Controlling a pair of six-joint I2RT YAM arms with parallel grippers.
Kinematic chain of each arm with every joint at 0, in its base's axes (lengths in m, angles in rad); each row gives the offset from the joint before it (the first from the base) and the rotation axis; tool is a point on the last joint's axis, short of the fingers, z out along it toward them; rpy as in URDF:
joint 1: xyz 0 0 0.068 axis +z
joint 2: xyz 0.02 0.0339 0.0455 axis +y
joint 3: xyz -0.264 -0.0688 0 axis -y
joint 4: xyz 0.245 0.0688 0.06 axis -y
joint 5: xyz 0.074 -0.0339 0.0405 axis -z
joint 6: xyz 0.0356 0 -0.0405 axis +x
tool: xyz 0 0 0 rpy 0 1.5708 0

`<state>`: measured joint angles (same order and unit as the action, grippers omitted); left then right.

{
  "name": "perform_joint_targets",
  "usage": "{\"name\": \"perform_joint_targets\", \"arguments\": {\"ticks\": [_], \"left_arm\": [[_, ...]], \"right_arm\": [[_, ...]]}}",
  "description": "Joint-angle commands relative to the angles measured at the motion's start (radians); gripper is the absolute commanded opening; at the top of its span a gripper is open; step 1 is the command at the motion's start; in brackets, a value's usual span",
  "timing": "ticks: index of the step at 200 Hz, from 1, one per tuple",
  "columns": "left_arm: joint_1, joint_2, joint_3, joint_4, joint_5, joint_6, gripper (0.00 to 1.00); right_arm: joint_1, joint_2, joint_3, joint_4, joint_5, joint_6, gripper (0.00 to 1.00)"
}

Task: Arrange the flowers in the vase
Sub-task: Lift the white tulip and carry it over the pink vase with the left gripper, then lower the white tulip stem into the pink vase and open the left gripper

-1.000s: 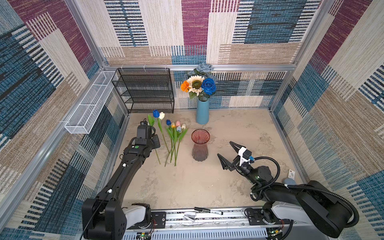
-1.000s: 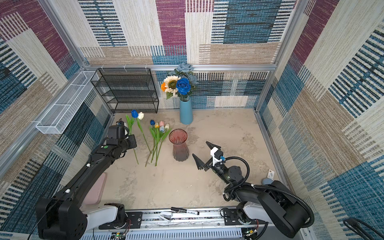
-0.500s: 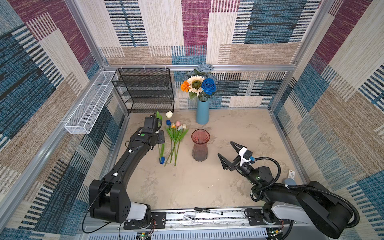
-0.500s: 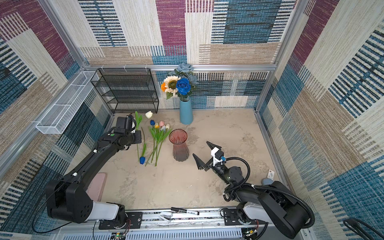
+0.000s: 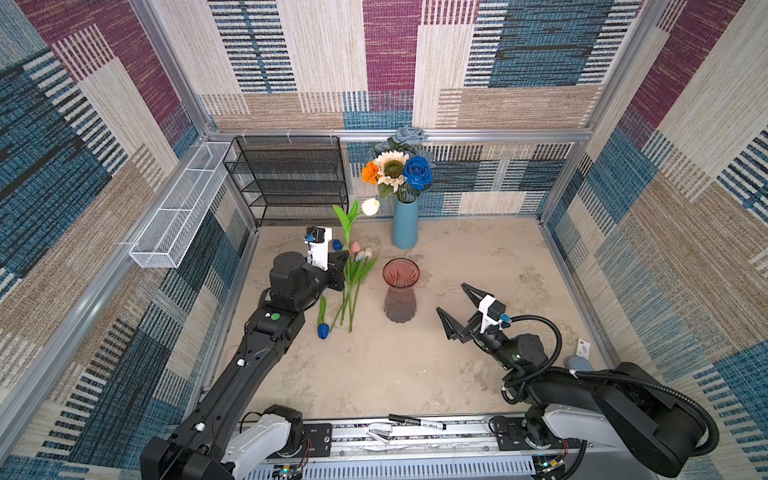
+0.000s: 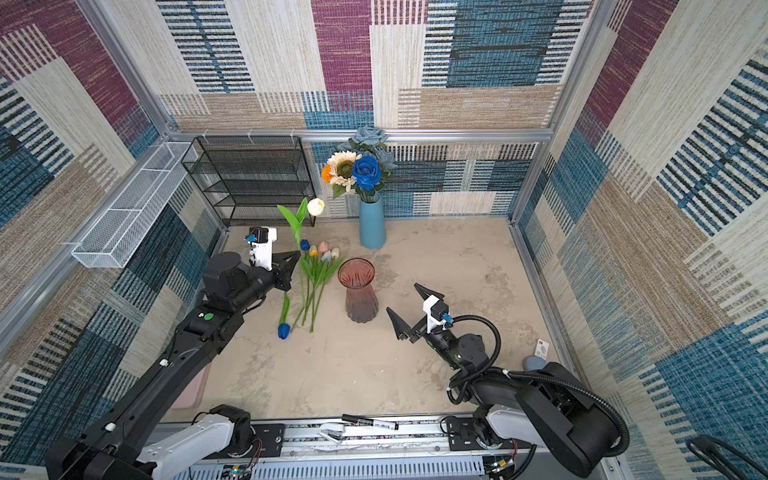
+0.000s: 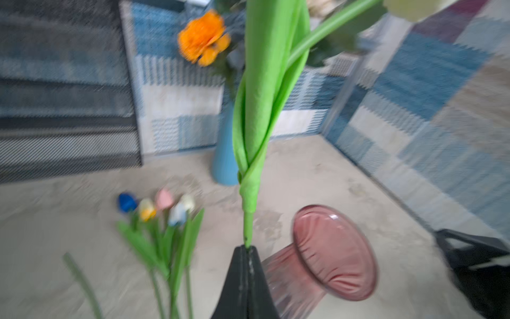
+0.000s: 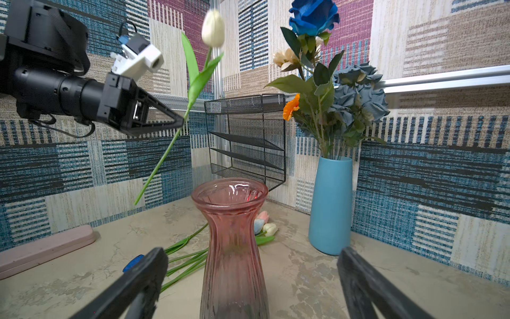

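Observation:
My left gripper is shut on the stem of a white tulip and holds it up in the air, bloom uppermost, left of the pink glass vase. In the left wrist view the shut jaws pinch the green stem, with the vase just beside them. Several small tulips lie on the table between the left arm and the vase. A blue tulip lies apart, its bloom toward the front. My right gripper stands open to the right of the vase, touching nothing.
A blue vase with a bouquet of roses, sunflower and marigold stands at the back wall. A black mesh shelf and a white wire basket are at the back left. A pink pad lies front left, a marker on the front rail.
My left gripper has lifted the white tulip off the table and carried it back and to the right. The blue tulip has dropped and lies on the table. The right arm has not moved.

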<state>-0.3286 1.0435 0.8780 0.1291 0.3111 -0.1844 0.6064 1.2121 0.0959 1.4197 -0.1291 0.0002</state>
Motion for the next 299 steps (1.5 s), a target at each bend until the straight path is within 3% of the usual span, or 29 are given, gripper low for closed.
{"name": "perform_joint_targets", "arguments": {"ticks": [1,38,105,141,202,260,299], "left_arm": [[-0.073,0.009,-0.022,0.349,0.177,-0.020,0.00],[-0.187,0.100,-0.005,0.571,0.144,0.014,0.00],[-0.203,0.316,0.038,0.812,0.048,0.048,0.00],[-0.204,0.380,0.024,0.819,0.053,0.051,0.00],[-0.217,0.332,-0.132,0.775,0.005,0.078,0.00],[-0.236,0.263,-0.197,0.672,-0.027,0.133,0.25],[-0.236,0.196,-0.144,0.431,-0.061,0.188,0.30]], "right_arm": [[0.000,0.000,-0.004,0.054,0.009,0.013,1.00],[0.001,-0.001,-0.007,0.055,0.009,0.014,1.00],[0.001,-0.002,-0.015,0.070,0.018,0.011,1.00],[0.000,-0.012,-0.016,0.063,0.022,0.006,1.00],[0.001,-0.006,-0.013,0.064,0.016,0.012,1.00],[0.001,0.004,-0.009,0.062,0.012,0.016,1.00],[0.001,0.014,-0.004,0.060,0.006,0.018,1.00]]}}
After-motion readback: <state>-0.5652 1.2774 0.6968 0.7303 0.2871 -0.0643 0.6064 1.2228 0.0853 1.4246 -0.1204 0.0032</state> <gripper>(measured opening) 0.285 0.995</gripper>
